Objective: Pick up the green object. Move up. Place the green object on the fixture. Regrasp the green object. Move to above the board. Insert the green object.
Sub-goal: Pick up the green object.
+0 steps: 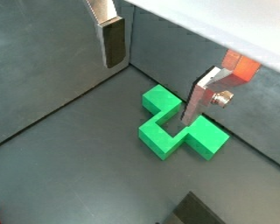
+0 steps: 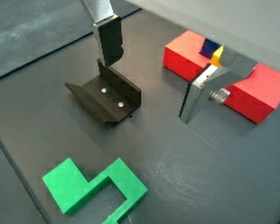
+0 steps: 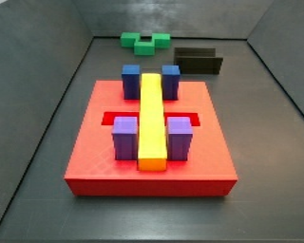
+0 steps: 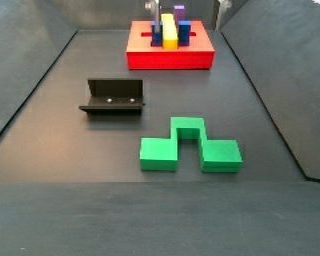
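2 silver fingers (image 1: pixel 111 39) of the gripper (image 2: pixel 149 74) stand spread wide apart with nothing between them in both wrist views, and I see it hanging above the dark floor near the fixture (image 2: pixel 106 97). I find the green object (image 4: pixel 188 146) lying flat on the floor, apart from the fixture (image 4: pixel 113 97) and untouched. I see the board (image 3: pixel 148 161) well away from both, carrying its yellow bar (image 3: pixel 151 119), two blue blocks (image 3: pixel 132 80) and two purple blocks (image 3: pixel 125 137).
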